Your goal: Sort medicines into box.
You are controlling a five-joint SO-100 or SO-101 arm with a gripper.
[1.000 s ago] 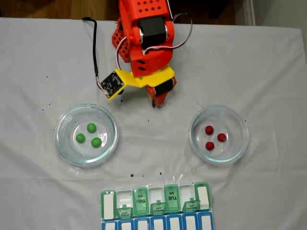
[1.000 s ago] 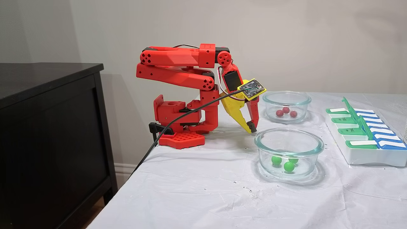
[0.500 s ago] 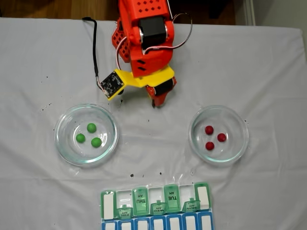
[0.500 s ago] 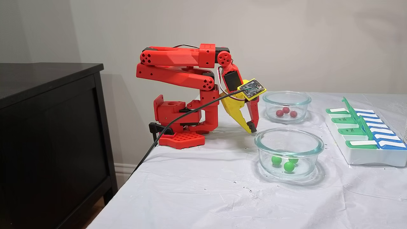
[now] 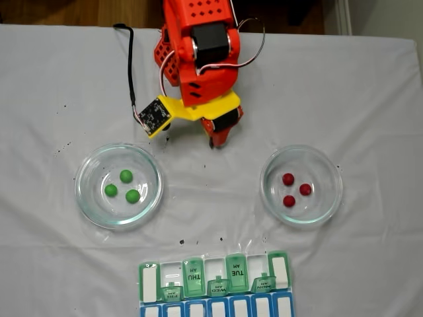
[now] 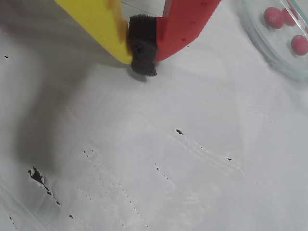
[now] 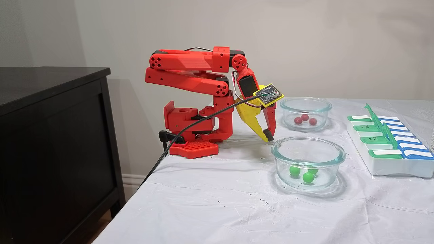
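Note:
Three green medicines [image 5: 123, 187] [image 7: 301, 173] lie in the left glass dish [image 5: 86, 198] [image 7: 281, 169]. Three red medicines [image 5: 293, 189] [image 7: 305, 119] [image 6: 284, 24] lie in the right glass dish [image 5: 330, 205] [image 7: 322, 108]. The box [image 5: 215, 284] [image 7: 386, 166] sits at the table's near edge in a fixed view, with several green lids standing up. My gripper [image 5: 216, 141] [image 7: 269, 135] [image 6: 142, 50], one yellow finger and one red, hangs shut just above the white cloth between the dishes, close to the arm's base. Nothing is between its dark foam pads.
A white cloth [image 5: 370, 99] covers the table, with small dark specks near the gripper. A black cable [image 5: 131, 59] runs to the wrist camera board. A dark cabinet [image 7: 51, 135] stands beside the table's edge behind the arm's base.

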